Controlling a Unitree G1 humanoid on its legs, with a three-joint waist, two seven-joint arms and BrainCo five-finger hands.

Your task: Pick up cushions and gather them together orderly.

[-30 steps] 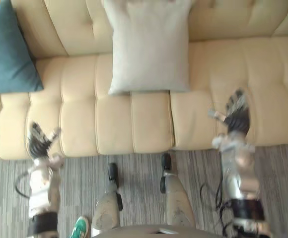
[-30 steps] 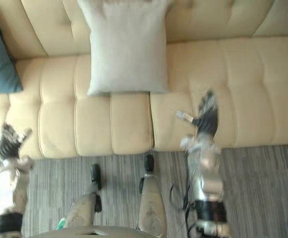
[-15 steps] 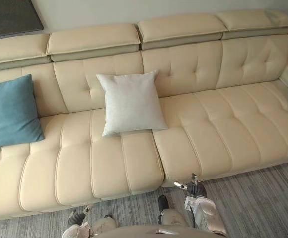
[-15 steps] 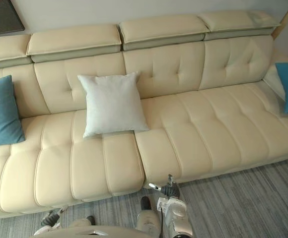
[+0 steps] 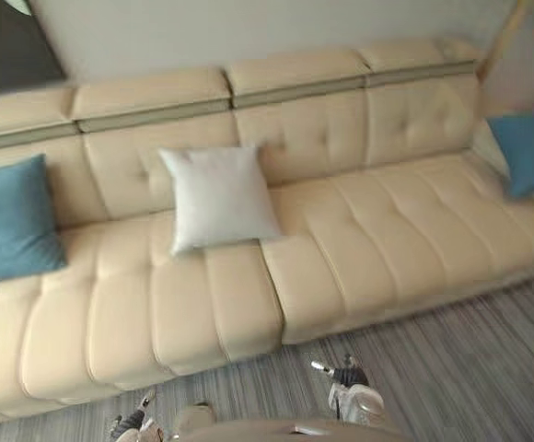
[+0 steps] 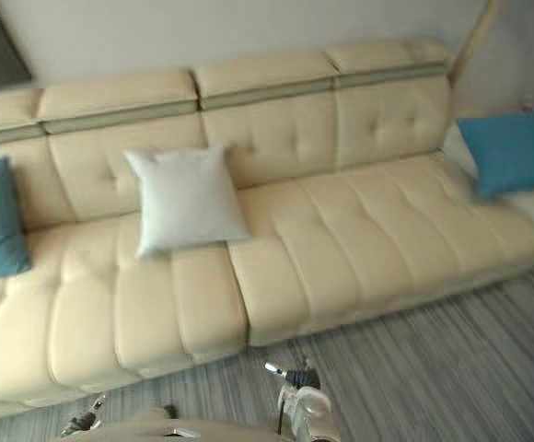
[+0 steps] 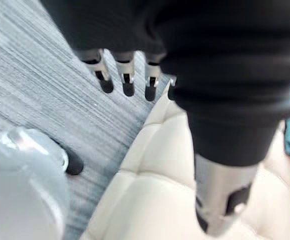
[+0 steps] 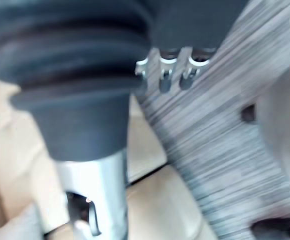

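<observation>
- We are judging this as the approach: the left hand (image 7: 127,75) and the right hand (image 8: 165,75) are hanging low over the carpet (image 5: 470,368), fingers straight and apart, holding nothing.
- The white cushion (image 5: 219,195) is leaning on the sofa (image 5: 387,239) backrest, with the left blue cushion (image 5: 9,221) and the right blue cushion (image 5: 528,152) lying at opposite ends, well apart.
- We are favouring a two-handed grasp by the cushion's sides — only the sofa's deep seat is standing between.

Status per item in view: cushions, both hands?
Grey cushion: upright against the sofa backrest, untouched.
Left blue cushion: propped at the sofa's left end, untouched.
Right blue cushion: propped at the right end, untouched.
Left hand: open, empty, low by the sofa front.
Right hand: open, empty, low by the sofa front.
</observation>
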